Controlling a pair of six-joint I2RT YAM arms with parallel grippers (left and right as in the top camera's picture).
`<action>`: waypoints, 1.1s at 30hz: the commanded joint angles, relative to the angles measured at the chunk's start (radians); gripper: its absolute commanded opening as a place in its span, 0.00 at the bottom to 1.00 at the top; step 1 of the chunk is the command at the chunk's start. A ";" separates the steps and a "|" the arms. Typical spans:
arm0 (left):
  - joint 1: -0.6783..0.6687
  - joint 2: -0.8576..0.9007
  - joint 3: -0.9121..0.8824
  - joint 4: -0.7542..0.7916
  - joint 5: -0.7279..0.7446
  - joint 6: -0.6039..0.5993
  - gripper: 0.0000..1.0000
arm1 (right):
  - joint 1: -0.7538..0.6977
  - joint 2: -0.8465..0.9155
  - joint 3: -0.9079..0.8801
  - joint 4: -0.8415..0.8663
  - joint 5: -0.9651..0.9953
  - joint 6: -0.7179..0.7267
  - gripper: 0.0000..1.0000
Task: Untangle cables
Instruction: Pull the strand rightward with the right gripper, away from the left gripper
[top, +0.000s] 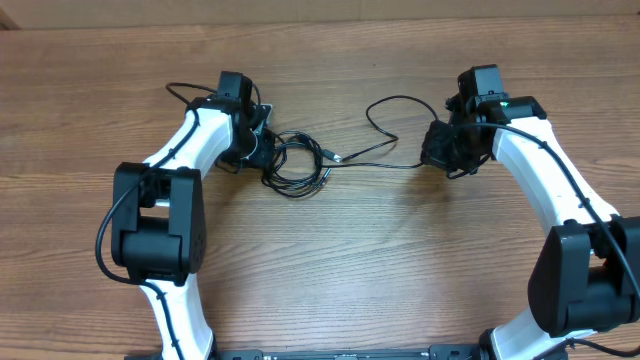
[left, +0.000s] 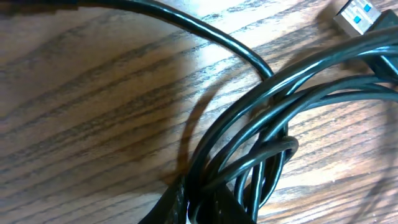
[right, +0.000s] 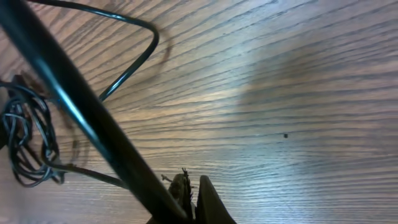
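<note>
cables (top: 300, 168) are lying on the wooden table (top: 330, 270), a little far of its middle, with most of their length bunching into a loose coil of overlapping black loops just right of the left gripper (top: 262, 152). from the right side of that coil a silvery plug (top: 338, 157) is poking out and resting on the wood, and the left wrist view is showing a blue insert in its mouth. one thin strand is running rightward from the coil to the right gripper (top: 432, 158), while another length is arching toward the far edge in an open loop and curving back down to the same gripper. the left gripper is clenching the left side of the coil: in its wrist view several cords are crowding together and passing between its dark fingertips at the bottom of the frame. the right gripper is clamping fully closed on a single cord, which in its wrist view is slanting in close from the upper left and ending between the two pressed-together fingers. the left gripper is sitting low at the table surface and the right one is held above it, well apart, with the coil and the strand between them. the white left arm (top: 185, 150) and right arm (top: 540, 165) are bending in from the near corners.
</note>
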 joint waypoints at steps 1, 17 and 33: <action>0.010 0.037 -0.007 0.003 -0.138 0.001 0.14 | -0.008 -0.001 0.000 -0.003 0.127 -0.024 0.04; 0.010 0.037 -0.007 0.002 -0.138 0.001 0.16 | -0.009 -0.001 0.000 -0.014 0.485 0.062 0.04; 0.010 0.037 -0.007 0.002 -0.138 0.001 0.16 | -0.012 0.000 0.000 -0.013 0.453 0.061 0.06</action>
